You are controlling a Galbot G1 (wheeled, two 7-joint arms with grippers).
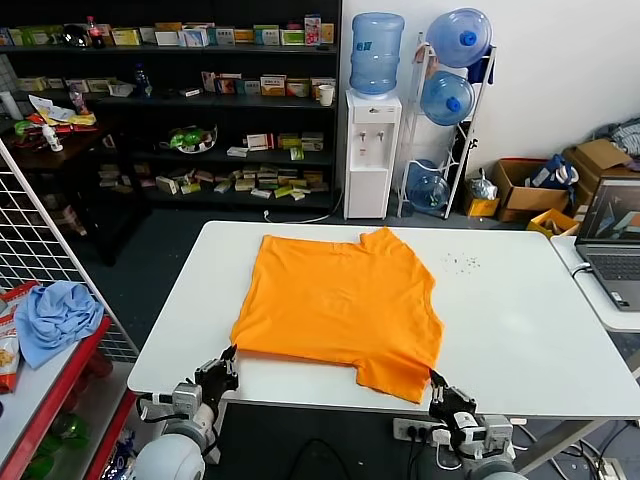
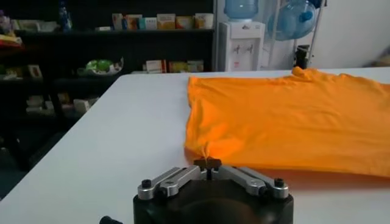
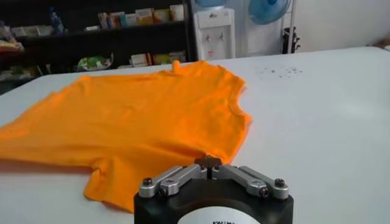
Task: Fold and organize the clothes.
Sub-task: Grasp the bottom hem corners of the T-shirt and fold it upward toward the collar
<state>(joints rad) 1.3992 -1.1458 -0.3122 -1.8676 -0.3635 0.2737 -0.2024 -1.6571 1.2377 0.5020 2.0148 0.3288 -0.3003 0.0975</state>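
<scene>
The clothes are one bright orange T-shirt [image 1: 340,300], spread flat on the white table [image 1: 520,330]; no lettering shows. My left gripper [image 1: 228,362] is at the table's near edge, shut on the shirt's near left corner, and a pinch of orange fabric [image 2: 207,149] rises from its closed fingertips [image 2: 208,163]. My right gripper [image 1: 437,385] is at the near edge too, shut on the shirt's near right flap [image 1: 400,375]. In the right wrist view the orange fabric [image 3: 152,122] runs straight into the closed gripper [image 3: 208,161].
A light blue cloth [image 1: 55,315] lies on a red shelf at the left beside a wire rack. An open laptop [image 1: 615,240] stands on a side table at the right. Small dark specks [image 1: 460,262] dot the table's far right. Shelves and a water dispenser [image 1: 372,150] stand behind.
</scene>
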